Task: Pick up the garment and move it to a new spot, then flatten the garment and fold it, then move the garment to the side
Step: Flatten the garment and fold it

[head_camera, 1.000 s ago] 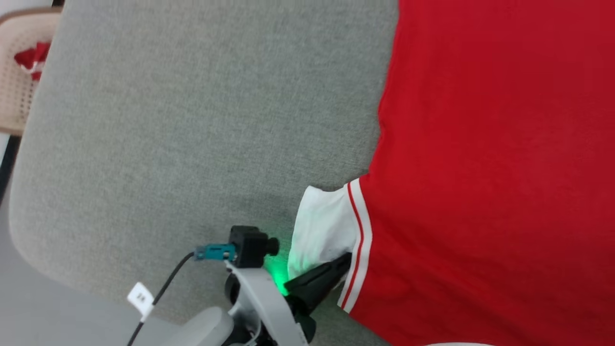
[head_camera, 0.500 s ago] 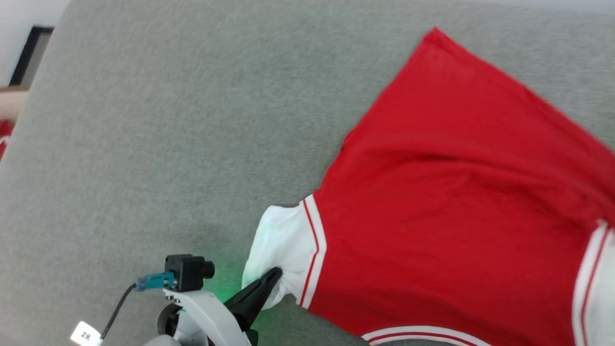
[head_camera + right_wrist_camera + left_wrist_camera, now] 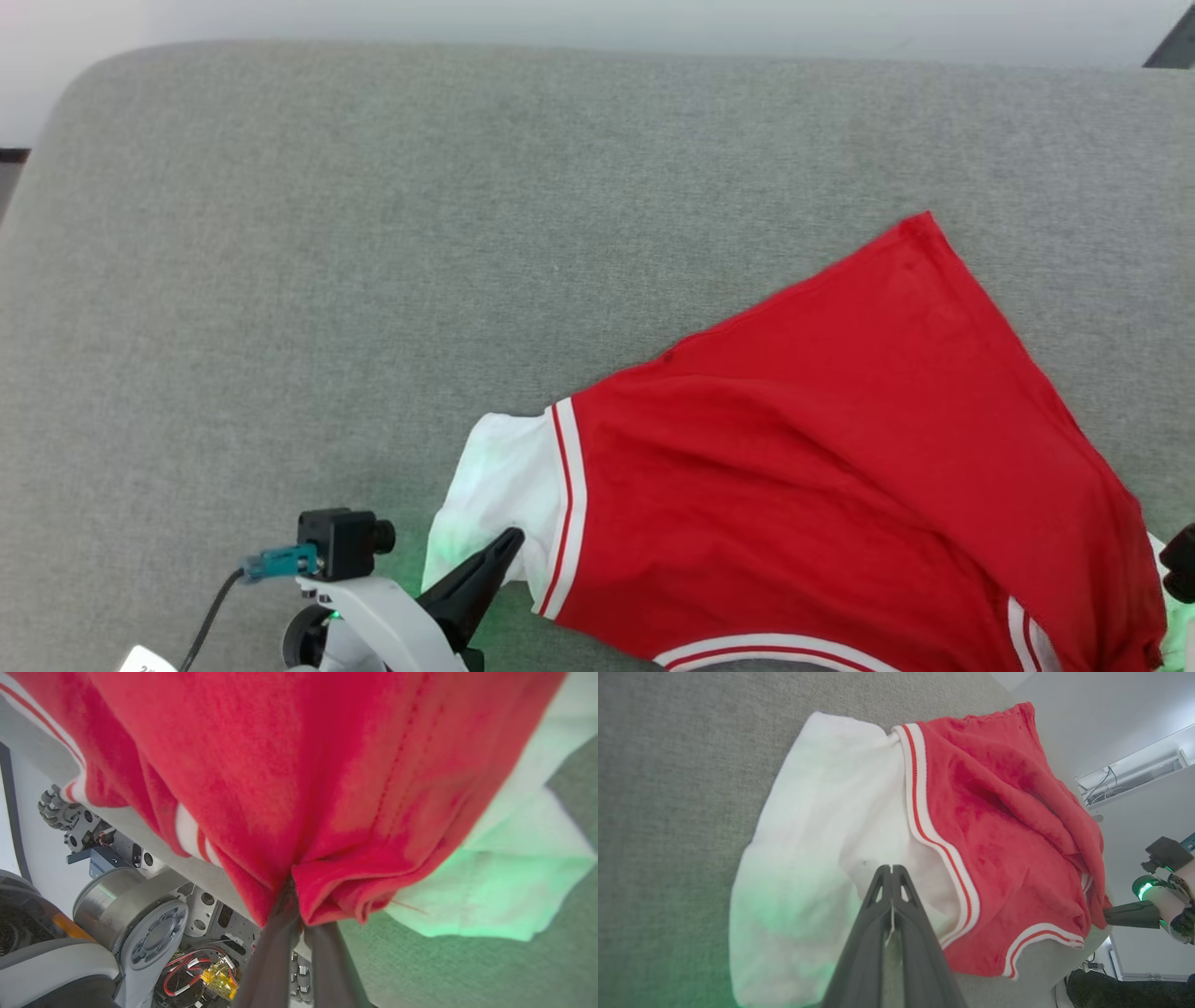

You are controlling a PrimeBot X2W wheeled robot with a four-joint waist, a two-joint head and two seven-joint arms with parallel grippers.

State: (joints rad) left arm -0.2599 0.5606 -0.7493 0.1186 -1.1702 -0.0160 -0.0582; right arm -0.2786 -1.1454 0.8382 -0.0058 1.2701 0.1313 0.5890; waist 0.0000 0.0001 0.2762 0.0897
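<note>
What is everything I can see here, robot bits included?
garment: one, red with white panels and striped trim, on the near right of the surface.
padded surface: one, grey, under the garment.
wrist camera: one, black with a teal plug, on the left arm.
left gripper: one, dark, shut on the garment's white panel.
right gripper: one, dark, shut on bunched red cloth.
</note>
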